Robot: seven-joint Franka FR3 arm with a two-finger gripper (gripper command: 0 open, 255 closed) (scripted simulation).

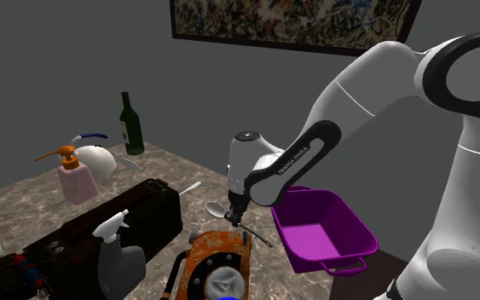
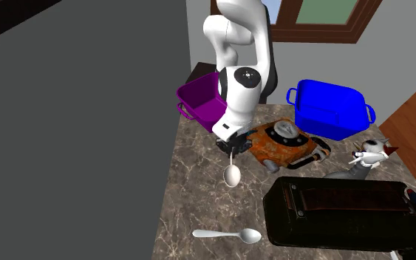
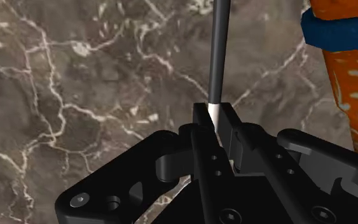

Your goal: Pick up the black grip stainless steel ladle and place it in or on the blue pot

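Clamping down on the ladle (image 2: 233, 175) right now: end effector (image 2: 228, 148) shut tight around it, fingers (image 3: 201, 121) pinching just where the dark grip meets the pale metal. Confirming that at the wrist, with the black handle running straight out over the marbled bench (image 3: 75, 76). Pointing the bowl out along the bench's side edge, just beside the orange machine (image 2: 284, 144), with the purple tub (image 2: 202, 100) back by the arm's base. Floating clear of the stone or resting the bowl on it? Hard telling from these angles.

Judging the pick as made and the carry as not yet begun. Sitting well apart, toward the bench's corner past the orange machine: the blue pot (image 2: 328, 111). Calling next for a clean rise, a swing over that machine without clipping it, then a lowering into the pot's mouth before letting go. Worth watching for a long handle swivelling in such a narrow pinch.
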